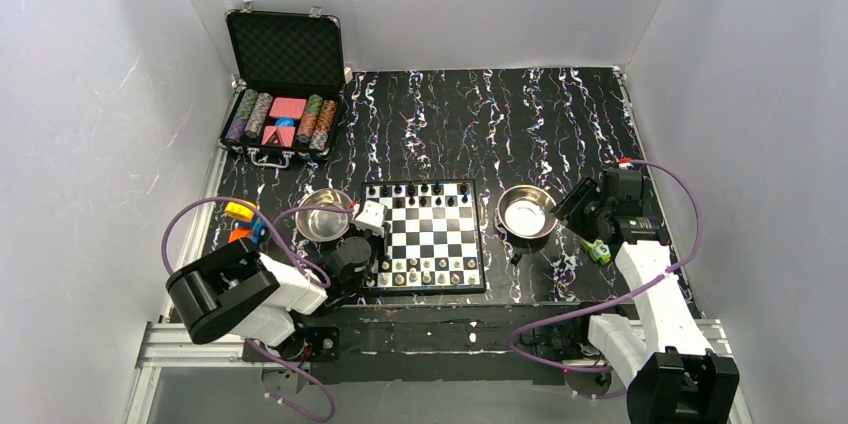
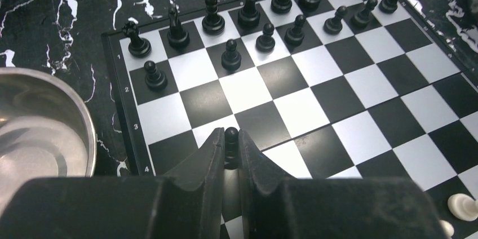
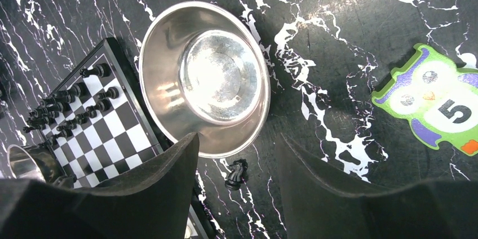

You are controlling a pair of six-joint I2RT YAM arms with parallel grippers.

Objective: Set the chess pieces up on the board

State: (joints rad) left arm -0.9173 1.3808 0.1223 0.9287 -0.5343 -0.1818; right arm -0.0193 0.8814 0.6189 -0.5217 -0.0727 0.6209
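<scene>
As left hand (image 2: 230, 136) pinches pawn (image 2: 231, 144), nearly closed

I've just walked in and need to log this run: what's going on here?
Two robot arms are setting up a chess set. The left gripper is shut on a black pawn over the board, where the black pawn row has one bare square. The right gripper is open above a black knight lying on the table beside a steel bowl. White pieces line the board's near edge.
</scene>
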